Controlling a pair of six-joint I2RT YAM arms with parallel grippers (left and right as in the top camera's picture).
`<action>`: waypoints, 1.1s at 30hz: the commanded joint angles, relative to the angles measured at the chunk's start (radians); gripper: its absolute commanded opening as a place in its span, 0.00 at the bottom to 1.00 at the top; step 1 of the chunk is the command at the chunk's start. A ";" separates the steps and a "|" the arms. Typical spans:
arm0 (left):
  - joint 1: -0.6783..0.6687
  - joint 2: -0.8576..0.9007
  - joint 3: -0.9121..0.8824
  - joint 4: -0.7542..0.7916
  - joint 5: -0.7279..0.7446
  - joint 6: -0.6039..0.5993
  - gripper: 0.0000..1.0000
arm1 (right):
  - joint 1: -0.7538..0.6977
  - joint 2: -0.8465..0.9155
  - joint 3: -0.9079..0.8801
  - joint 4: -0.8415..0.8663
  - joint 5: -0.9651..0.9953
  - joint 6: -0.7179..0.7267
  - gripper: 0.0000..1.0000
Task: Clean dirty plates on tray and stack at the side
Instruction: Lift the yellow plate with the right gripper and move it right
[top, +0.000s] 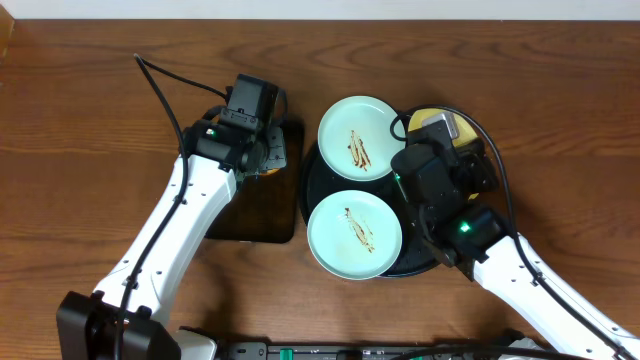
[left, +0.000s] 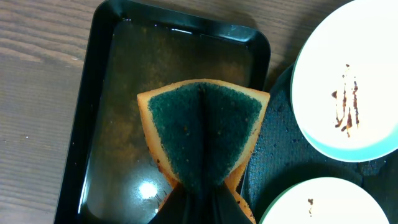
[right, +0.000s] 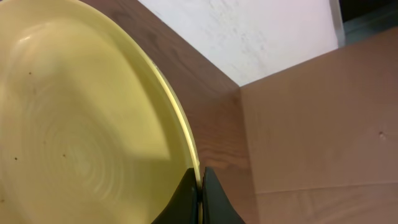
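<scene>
Two pale mint-blue plates with brown smears lie on the round black tray (top: 322, 195): one at the back (top: 357, 137), one at the front (top: 354, 235). Both also show in the left wrist view (left: 348, 74) (left: 323, 202). The pale yellow plate (top: 432, 114) is mostly hidden under my right arm; its face fills the left half of the right wrist view (right: 81, 124). My right gripper (right: 200, 180) is shut on the yellow plate's rim. My left gripper (left: 202, 193) is shut on a folded green-and-yellow sponge (left: 205, 134) over the rectangular black tray (left: 93, 93).
The rectangular tray (top: 255, 225) holds a film of water and stands just left of the round tray. Brown wood-grain tabletop (top: 80, 120) surrounds both. A cardboard box (right: 317, 137) and a white wall stand behind the table's far edge.
</scene>
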 joint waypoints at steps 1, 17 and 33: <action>0.003 -0.001 -0.007 -0.007 -0.001 -0.013 0.08 | -0.052 -0.008 0.010 -0.006 -0.048 0.095 0.01; 0.003 -0.001 -0.007 -0.016 -0.001 -0.013 0.08 | -0.682 -0.008 0.033 -0.060 -0.600 0.410 0.01; 0.003 -0.001 -0.007 -0.016 -0.001 -0.013 0.08 | -1.061 0.201 0.033 -0.046 -0.718 0.626 0.01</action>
